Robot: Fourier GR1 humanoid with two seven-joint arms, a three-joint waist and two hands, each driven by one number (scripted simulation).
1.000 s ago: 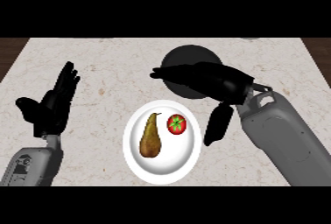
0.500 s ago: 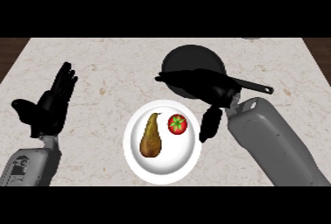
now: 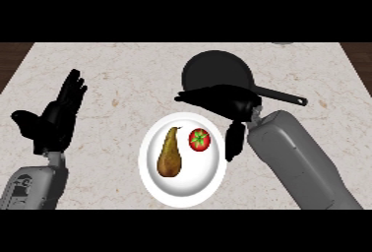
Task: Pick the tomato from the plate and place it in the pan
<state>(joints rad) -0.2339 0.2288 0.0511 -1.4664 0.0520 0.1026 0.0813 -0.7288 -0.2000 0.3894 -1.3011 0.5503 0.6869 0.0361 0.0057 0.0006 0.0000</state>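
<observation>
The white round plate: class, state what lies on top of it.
On the white round plate lie a brown pear and a red tomato, apart. The black right hand covers only its upper rim.

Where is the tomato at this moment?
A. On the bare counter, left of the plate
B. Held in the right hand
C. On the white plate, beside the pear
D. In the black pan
C. The tomato lies on the white plate, just right of the pear; the right hand is above the plate's upper edge, in front of the pan, and holds nothing.
</observation>
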